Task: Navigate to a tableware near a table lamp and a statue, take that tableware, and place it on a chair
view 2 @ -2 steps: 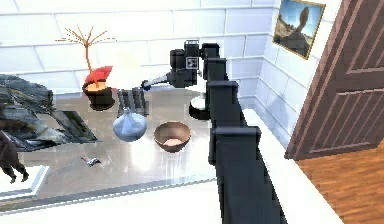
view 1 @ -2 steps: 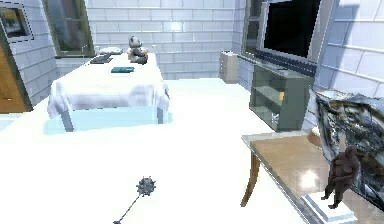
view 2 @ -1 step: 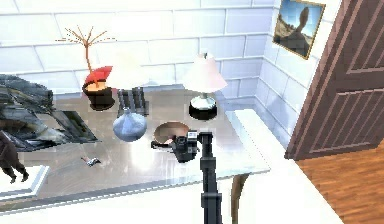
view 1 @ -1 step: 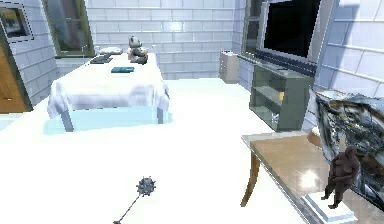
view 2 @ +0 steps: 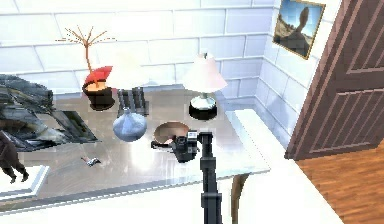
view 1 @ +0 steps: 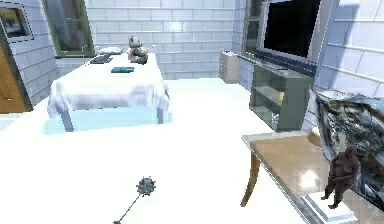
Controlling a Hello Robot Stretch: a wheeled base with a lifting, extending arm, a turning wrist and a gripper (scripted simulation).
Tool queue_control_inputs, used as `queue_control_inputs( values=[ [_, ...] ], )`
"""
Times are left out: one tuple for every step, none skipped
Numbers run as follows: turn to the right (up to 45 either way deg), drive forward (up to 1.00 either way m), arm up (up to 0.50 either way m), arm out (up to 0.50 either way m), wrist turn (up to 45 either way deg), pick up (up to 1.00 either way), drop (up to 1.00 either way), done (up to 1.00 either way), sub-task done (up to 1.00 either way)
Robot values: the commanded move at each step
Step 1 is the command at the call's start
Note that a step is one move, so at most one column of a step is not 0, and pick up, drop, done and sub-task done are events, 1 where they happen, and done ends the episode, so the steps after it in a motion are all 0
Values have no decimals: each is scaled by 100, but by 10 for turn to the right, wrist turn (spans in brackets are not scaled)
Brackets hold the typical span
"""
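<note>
A brown bowl (view 2: 176, 128) lies on the glossy wooden table (view 2: 140, 170), between a bluish round vase (view 2: 130, 125) and a white table lamp (view 2: 204, 78). A dark statue (view 2: 10, 160) on a white base stands at the table's left end, and shows again as the statue (view 1: 343, 176) in the forward view. My arm (view 2: 210, 185) rises from the bottom edge. The gripper (view 2: 160, 145) lies at the bowl's near rim, and I cannot tell whether it holds anything.
A potted bare-branched plant (view 2: 96, 88) and a dark craggy sculpture (view 2: 30, 112) stand on the same table. A brown door (view 2: 345, 90) is at the right. Ahead are a cloth-covered table (view 1: 108, 92), a TV (view 1: 290, 28) on a shelf unit, and a spiked mace (view 1: 146, 188) on the floor.
</note>
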Motion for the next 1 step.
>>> queue_control_inputs(
  values=[
    [0, 0, 10, 0, 0, 0, 0, 0, 0]
  ],
)
